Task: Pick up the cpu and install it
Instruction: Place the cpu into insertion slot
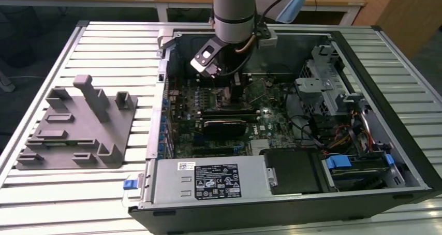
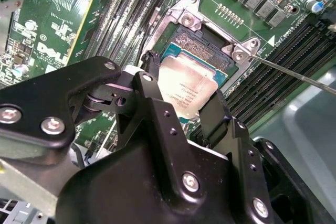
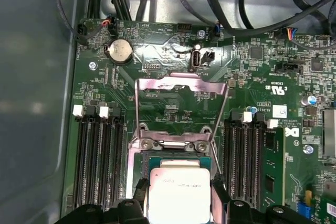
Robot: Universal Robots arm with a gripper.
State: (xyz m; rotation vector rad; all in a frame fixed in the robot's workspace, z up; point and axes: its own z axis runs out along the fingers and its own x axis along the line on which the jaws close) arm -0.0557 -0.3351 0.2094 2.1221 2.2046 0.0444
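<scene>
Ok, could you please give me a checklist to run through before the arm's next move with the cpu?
1. Grip on the cpu: the gripper has its jaws against two opposite edges. Ok.
2. Is the load plate hinged back off the socket? Ok.
3. Is the lever out to the side, off the socket? Ok.
4. Is the cpu squared up with the socket? It sits over it, but the exact alignment cannot be judged. Cannot tell.
5. Are the socket contacts clean and straight? They are mostly covered by the cpu. Cannot tell.
</scene>
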